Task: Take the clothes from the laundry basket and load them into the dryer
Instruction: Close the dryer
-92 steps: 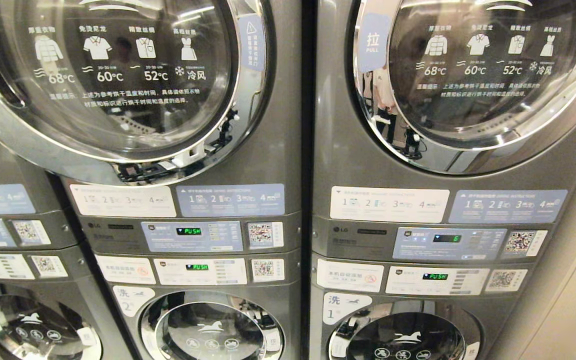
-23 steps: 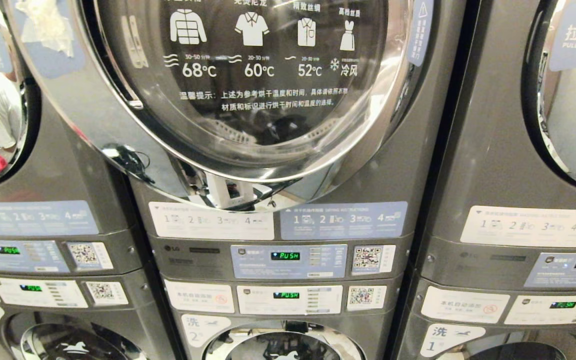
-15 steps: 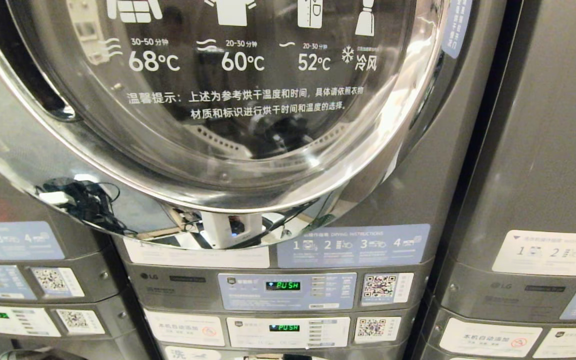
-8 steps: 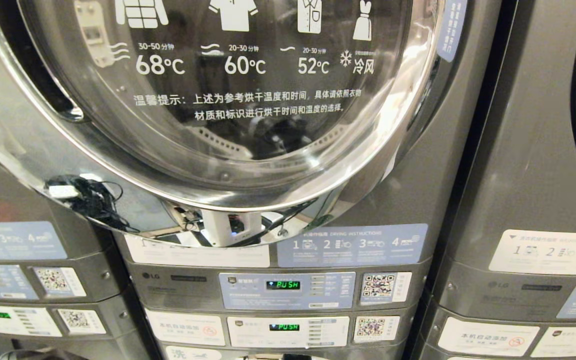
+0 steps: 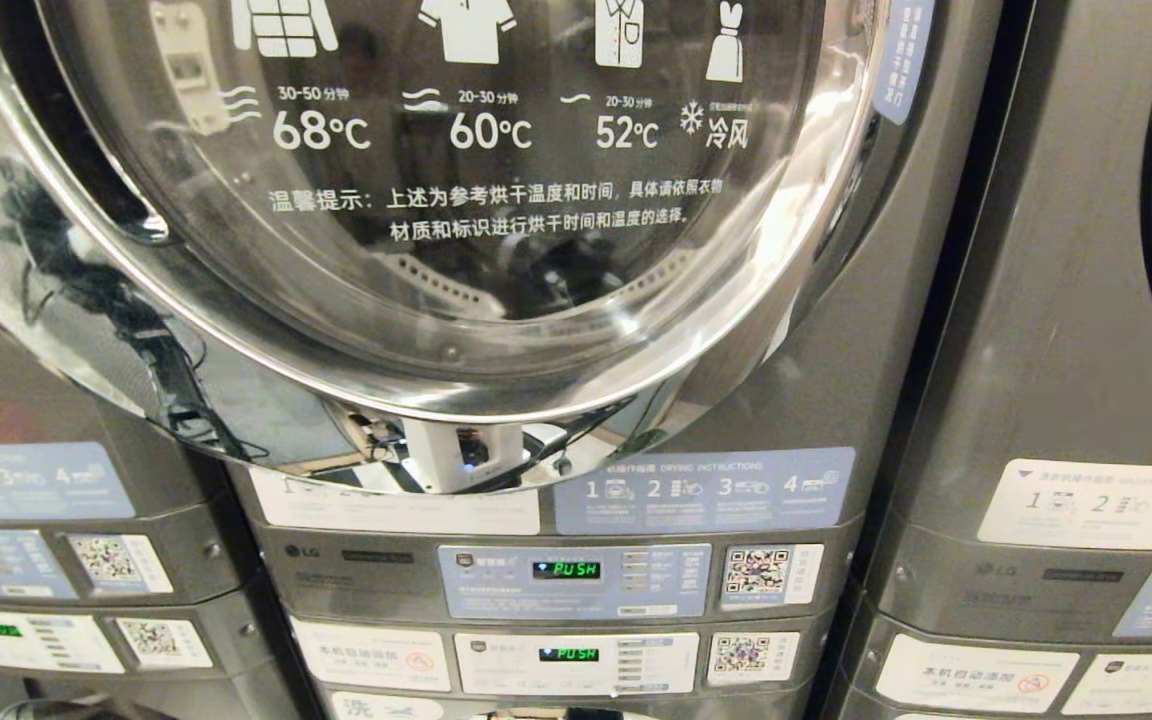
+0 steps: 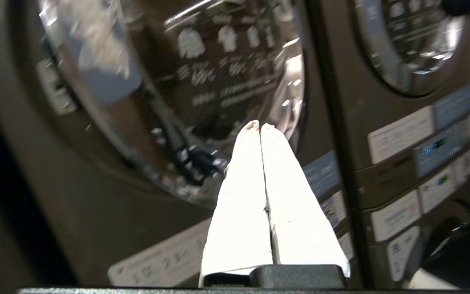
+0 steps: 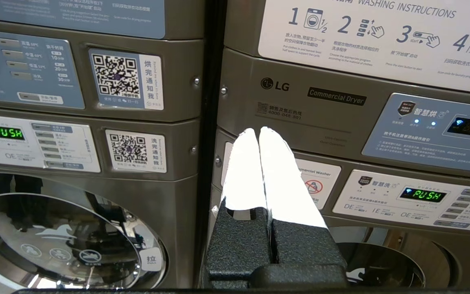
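The dryer (image 5: 816,330) is dark grey metal, its round door (image 5: 416,230) ringed in mirror-bright chrome around black glass printed with white garment icons. Pale blue and white instruction stickers (image 5: 704,490) sit at six o'clock below it. Green letters glow on the display (image 5: 566,570). Both grippers' fingers (image 6: 255,183) (image 7: 259,171) are white on black bases.

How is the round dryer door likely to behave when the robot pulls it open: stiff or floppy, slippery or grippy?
The dryer door looks rigid, glass set in a metal ring, so it should probably swing as one piece. Its polished chrome rim may be slippery for the shut left claw.
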